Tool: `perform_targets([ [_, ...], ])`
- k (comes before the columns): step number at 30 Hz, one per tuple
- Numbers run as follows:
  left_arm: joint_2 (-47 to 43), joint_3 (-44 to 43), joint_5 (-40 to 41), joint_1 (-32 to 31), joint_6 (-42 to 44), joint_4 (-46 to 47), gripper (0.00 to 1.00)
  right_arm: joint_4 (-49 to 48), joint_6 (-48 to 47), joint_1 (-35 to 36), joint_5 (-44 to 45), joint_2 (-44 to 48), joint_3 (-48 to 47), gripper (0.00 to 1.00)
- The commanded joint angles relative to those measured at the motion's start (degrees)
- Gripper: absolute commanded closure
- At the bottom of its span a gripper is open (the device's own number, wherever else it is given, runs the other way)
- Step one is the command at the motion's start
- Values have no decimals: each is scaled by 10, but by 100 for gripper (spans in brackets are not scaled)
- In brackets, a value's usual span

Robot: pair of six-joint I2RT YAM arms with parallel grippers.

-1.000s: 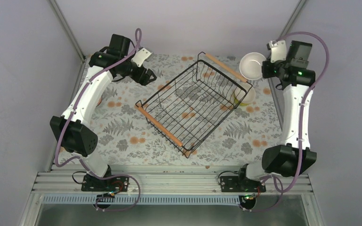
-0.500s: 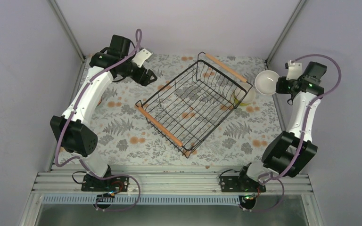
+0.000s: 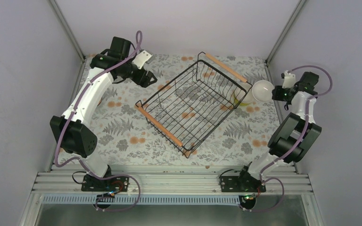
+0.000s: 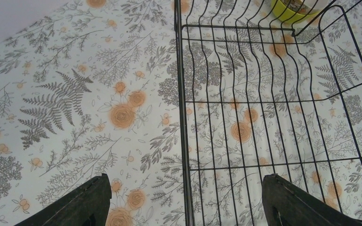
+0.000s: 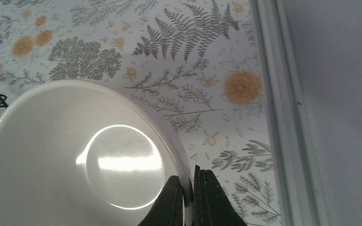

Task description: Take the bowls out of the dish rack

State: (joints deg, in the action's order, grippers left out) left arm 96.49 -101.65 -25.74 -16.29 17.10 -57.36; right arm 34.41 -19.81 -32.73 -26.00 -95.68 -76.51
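The black wire dish rack point(image 3: 195, 103) with wooden handles sits diagonally mid-table, with no bowl visible inside it. My right gripper point(image 3: 274, 92) is shut on the rim of a white bowl point(image 3: 262, 90) and holds it just right of the rack's far right corner. In the right wrist view the fingers point(image 5: 188, 200) pinch the white bowl's point(image 5: 75, 160) rim above the cloth. A yellow-green bowl point(image 3: 243, 97) sits on the table against that rack corner; it also shows in the left wrist view point(image 4: 290, 8). My left gripper point(image 3: 149, 78) is open and empty over the rack's point(image 4: 273, 94) left edge, its jaws point(image 4: 187, 202) wide apart.
A floral cloth point(image 3: 122, 127) covers the table. A metal rail point(image 5: 283, 117) and the grey wall run close along the right of the held bowl. Frame posts point(image 3: 66, 28) stand at the back corners. Another white bowl sits in the yellow-green bowl.
My right arm has folded back and carried the white bowl from the back right corner down and nearer, beside the rack and the yellow-green bowl. The left arm has barely moved.
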Motion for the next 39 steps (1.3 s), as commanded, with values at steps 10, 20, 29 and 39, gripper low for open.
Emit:
perform_targets([
  [10,-20,17,-7,-2,-1,19,20,1,-18,26,-150,-84,-43,96],
  [20,-27,34,-3,-2,-1,26,20,6,-5,75,-120,-128,-93,96],
  [29,-29,39,-5,-1,1,27,20,-8,8,106,-57,-149,-103,96],
  [39,-32,45,-7,-1,0,30,20,-17,14,113,12,-163,-101,96],
])
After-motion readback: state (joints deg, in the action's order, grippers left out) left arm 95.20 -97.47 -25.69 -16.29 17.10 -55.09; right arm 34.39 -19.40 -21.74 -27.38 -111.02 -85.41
